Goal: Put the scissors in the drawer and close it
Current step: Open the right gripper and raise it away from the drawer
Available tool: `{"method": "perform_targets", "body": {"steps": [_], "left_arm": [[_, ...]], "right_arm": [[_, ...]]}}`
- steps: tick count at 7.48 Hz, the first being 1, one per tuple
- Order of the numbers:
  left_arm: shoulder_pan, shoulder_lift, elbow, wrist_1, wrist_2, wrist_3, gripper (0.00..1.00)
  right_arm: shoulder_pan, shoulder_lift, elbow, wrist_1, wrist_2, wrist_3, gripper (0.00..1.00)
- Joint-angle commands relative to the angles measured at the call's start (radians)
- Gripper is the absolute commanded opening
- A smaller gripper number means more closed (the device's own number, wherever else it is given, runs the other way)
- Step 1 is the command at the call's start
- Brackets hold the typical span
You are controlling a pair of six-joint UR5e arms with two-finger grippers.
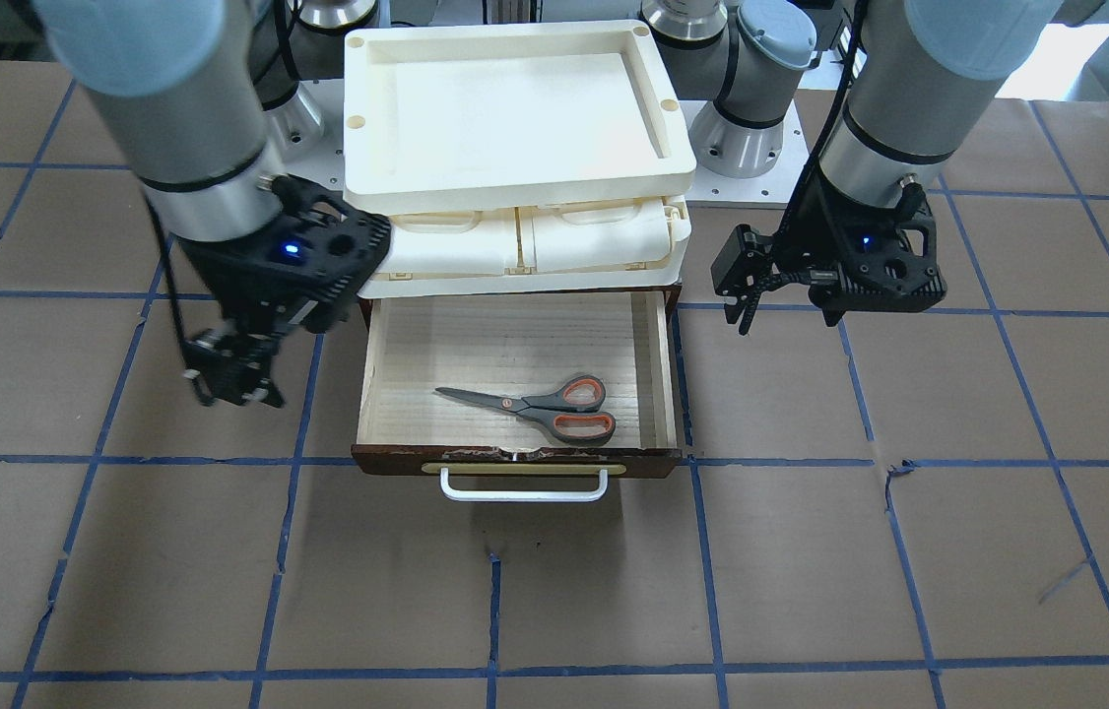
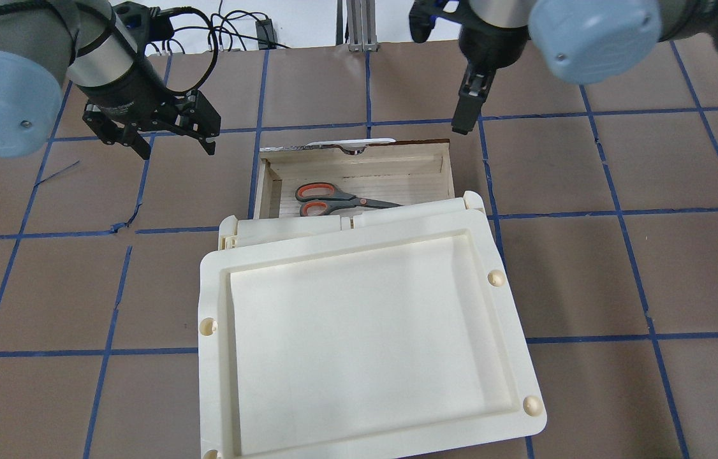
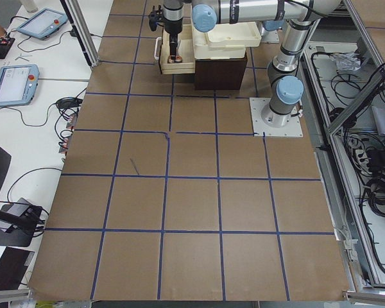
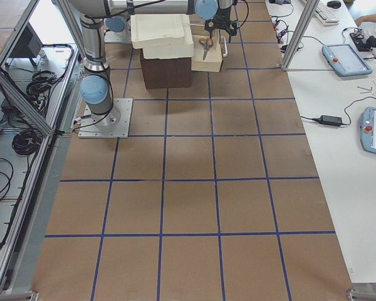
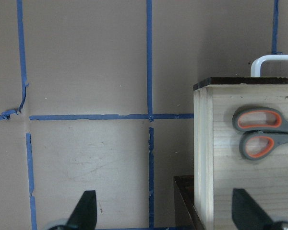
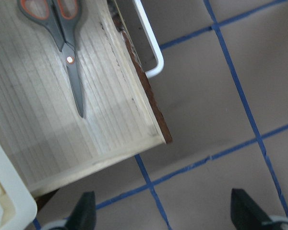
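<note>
The scissors (image 1: 540, 402), grey with orange-lined loops, lie flat inside the pulled-out wooden drawer (image 1: 659, 364), blades shut, loops toward my left side. They also show in the overhead view (image 2: 333, 199) and in both wrist views (image 5: 260, 132) (image 6: 62, 38). The drawer (image 2: 359, 172) is open, with its white bar handle (image 1: 523, 489) facing away from me. My left gripper (image 2: 175, 148) (image 1: 740, 290) hovers open and empty beside the drawer's left side. My right gripper (image 2: 464, 118) (image 1: 234, 379) hovers open and empty off the drawer's right front corner.
A cream tray (image 2: 365, 331) sits on top of the cabinet, above cream plastic compartments (image 1: 525, 241) that overhang the drawer's back part. The brown table surface (image 1: 811, 571) has blue tape grid lines. The arm bases stand behind the cabinet.
</note>
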Motion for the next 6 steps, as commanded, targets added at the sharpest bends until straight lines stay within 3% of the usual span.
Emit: {"method": "perform_targets", "body": {"steps": [1, 2, 3, 4, 5, 6], "left_arm": [[0.004, -0.024, 0.021, 0.008, -0.003, -0.012, 1.00], [0.004, -0.068, 0.036, 0.028, -0.005, 0.000, 1.00], [0.002, -0.168, 0.040, 0.177, -0.017, -0.012, 1.00], [0.001, -0.245, 0.056, 0.311, -0.054, -0.012, 1.00], [0.001, -0.287, 0.102, 0.315, -0.084, -0.024, 1.00], [0.001, -0.313, 0.134, 0.314, -0.098, -0.029, 1.00]], "right_arm": [[-0.130, -0.094, 0.010, 0.098, -0.014, 0.217, 1.00], [-0.127, -0.112, 0.010, 0.124, -0.035, 0.390, 1.00], [-0.121, -0.116, 0.004, 0.124, -0.090, 0.545, 1.00], [-0.099, -0.120, -0.001, 0.171, -0.083, 0.682, 1.00], [-0.075, -0.131, -0.007, 0.184, -0.085, 0.884, 1.00], [-0.075, -0.129, -0.011, 0.207, -0.083, 0.922, 1.00]]}}
